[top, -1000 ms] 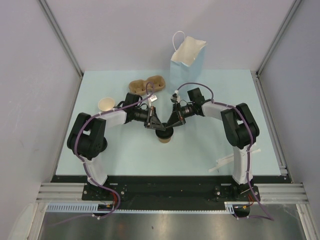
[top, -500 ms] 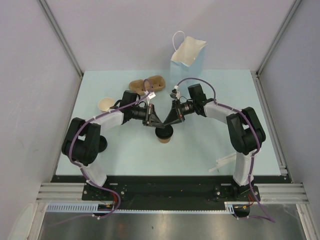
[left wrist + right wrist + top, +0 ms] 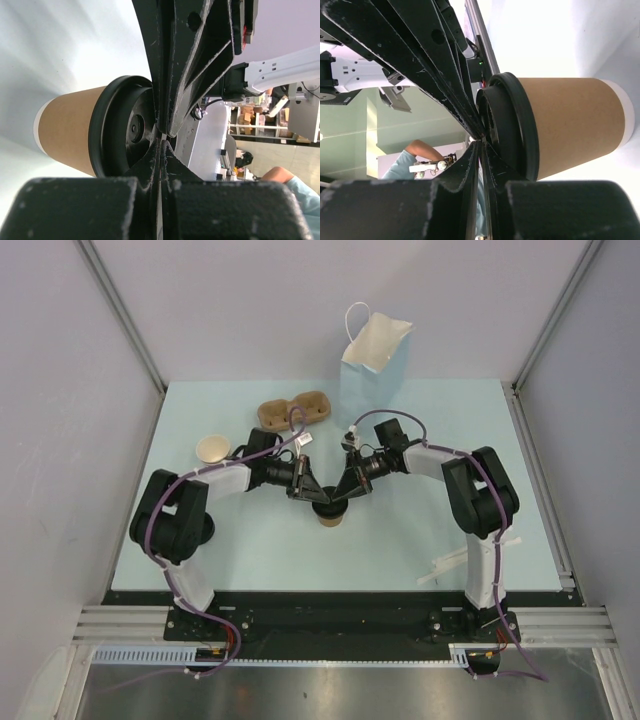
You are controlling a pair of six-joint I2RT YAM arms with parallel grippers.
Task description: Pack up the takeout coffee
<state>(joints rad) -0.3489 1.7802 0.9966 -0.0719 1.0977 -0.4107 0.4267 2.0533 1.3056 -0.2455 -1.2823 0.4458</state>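
End effectors [image 3: 161,142] [image 3: 480,145] closed, tips on takeout coffee [image 3: 65,132]

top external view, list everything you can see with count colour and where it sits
takeout coffee: one, brown kraft cup with black lid, upright mid-table
paper bag: one, light blue with white inside, open, standing at the far edge
lidless cup: one, tan with cream inside, left side of the table
two-well tray: one, brown, far side, left of the bag
thin white item: one, near edge by the right arm's base, too small to identify
table: one, pale blue
left gripper: one, black, shut, tips at the coffee's lid
right gripper: one, black, shut, tips at the lid from the other side
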